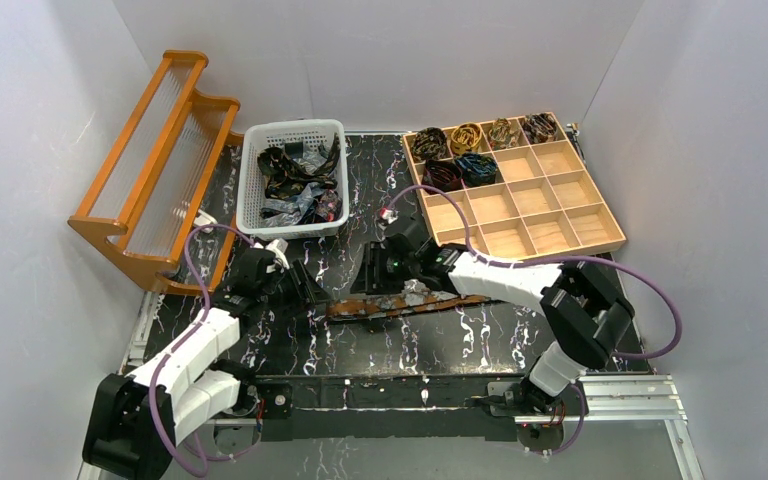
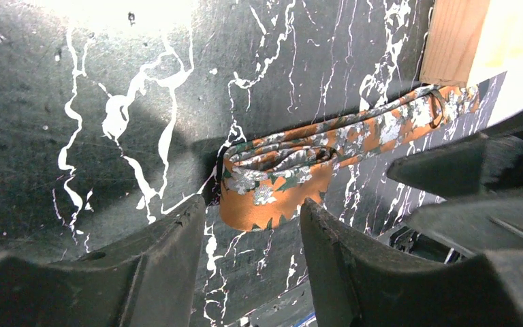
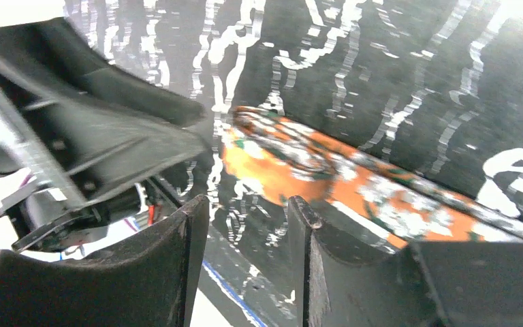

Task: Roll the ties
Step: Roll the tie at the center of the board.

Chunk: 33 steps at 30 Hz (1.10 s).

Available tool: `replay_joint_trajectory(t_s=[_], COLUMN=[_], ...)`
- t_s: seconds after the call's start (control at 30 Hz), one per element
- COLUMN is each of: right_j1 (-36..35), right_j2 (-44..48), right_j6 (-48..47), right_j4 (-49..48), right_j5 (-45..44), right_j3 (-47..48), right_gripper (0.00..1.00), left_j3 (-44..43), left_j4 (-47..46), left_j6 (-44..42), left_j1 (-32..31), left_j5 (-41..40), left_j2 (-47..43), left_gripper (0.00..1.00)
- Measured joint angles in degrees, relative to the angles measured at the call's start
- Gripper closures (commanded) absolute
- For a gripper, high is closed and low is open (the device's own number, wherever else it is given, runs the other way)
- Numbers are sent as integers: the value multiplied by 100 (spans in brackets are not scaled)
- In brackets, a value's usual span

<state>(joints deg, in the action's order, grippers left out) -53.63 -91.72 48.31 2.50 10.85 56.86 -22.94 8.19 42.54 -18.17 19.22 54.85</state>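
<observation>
Orange tie (image 2: 272, 184) lies on table (image 2: 109, 136), end folded. L gripper (image 2: 252, 211) fingers apart at fold; R gripper (image 3: 248, 204) fingers apart too.

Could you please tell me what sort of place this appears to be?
Probably a robot test cell: plain white panel walls enclose a black white-veined tabletop, with a white plastic basket of loose ties and a partitioned wooden tray of rolled ties.
</observation>
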Motion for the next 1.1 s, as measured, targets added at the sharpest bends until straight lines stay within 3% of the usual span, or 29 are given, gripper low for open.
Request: replay_joint_trajectory(t_s=[0.23, 0.57, 1.1], right_j1=[284, 295, 417], right_j2=[-120, -442, -717], right_j6=[256, 297, 256], right_j4=[44, -151, -304], right_j5=[129, 437, 647], right_j3=[-568, -568, -529], right_gripper=[47, 61, 72], left_j3=[20, 181, 450], left_j4=[-225, -334, -680], left_j6=[-39, -39, 92], left_j1=[0, 0, 0], left_j5=[138, 144, 271], left_j2=[149, 210, 199], left_gripper=[49, 50, 50])
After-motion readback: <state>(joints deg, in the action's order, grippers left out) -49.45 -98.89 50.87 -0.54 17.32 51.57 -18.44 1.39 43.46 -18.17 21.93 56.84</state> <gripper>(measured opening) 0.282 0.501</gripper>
